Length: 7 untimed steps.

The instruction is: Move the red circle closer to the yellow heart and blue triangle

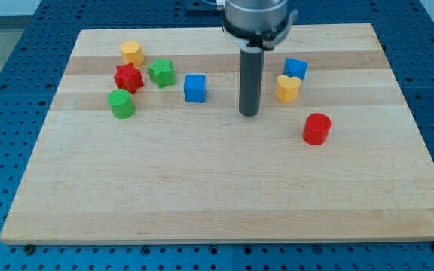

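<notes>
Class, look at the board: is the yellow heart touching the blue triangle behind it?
Cannot tell. In the camera view the yellow heart overlaps the blue triangle, hiding any gap.

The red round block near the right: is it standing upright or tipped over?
Upright. The red circle shows its flat round top facing up, apart from my tip.

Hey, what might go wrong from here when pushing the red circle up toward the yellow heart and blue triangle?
1. My tip stands left of the yellow heart, up-left of the red circle; circling below could clip the circle and knock it away.
2. The heart and blue triangle sit close together; overshooting would likely scatter them.
3. An off-centre push may let the round block slip sideways.
</notes>
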Each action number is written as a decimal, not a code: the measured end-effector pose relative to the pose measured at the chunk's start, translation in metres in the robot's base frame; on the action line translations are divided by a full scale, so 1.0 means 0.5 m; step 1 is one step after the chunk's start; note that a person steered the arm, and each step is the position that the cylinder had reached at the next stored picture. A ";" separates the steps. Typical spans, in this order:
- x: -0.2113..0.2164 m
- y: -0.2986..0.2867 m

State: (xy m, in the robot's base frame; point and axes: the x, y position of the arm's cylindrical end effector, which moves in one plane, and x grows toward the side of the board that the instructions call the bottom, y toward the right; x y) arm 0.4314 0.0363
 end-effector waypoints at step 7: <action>0.063 0.122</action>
State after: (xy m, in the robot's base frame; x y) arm 0.4627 0.0972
